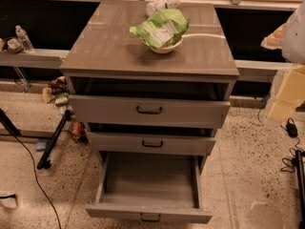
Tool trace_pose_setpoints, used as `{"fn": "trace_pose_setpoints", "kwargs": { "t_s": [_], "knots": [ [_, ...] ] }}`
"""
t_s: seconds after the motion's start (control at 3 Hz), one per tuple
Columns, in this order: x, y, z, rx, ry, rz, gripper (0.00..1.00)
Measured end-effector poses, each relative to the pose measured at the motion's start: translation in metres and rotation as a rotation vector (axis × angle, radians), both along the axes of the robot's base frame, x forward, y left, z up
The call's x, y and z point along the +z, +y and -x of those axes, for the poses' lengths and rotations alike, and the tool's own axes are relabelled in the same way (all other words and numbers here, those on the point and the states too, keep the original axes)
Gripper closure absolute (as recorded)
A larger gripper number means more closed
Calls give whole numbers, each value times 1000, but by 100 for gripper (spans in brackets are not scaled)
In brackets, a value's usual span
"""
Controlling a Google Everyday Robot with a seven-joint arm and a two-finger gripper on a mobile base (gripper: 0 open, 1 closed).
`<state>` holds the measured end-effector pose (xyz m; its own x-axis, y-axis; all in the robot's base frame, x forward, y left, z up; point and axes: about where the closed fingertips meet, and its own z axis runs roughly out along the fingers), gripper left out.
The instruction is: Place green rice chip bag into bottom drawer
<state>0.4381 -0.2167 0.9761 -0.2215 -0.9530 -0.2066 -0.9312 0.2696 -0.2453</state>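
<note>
Getting hold of the light green crinkly foil rice chip bag (161, 26) looks like the step in hand. It lies draped over a cream round bowl (167, 47) toward the back right of the top of the grey three-drawer cabinet (109, 51), and nothing is carrying it. The gripper (286, 98), as far as I can make out, is the pale blocky shape off the cabinet's right side, below the level of its top and well apart from the bag; it is wide open. The wide grey bottom drawer (150, 180), lowest in the cabinet, is pulled well out in front with its plain floor bare, so no opening seems needed. A good approach would come from above the cabinet top and take the bag at its raised, crumpled middle, since the foil will likely slide and buckle, and a low grab risks catching or tipping the bowl. The top grey drawer (149, 110) and middle grey drawer (151, 143) jut slightly from the cabinet front, so the carry should swing out clear of them before lowering.
</note>
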Motion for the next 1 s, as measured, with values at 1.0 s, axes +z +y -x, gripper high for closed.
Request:
{"fn": "trace_pose_setpoints", "kwargs": {
  "t_s": [1.0],
  "knots": [
    [-1,19,-51,-80,-151,-86,0]
  ]
}}
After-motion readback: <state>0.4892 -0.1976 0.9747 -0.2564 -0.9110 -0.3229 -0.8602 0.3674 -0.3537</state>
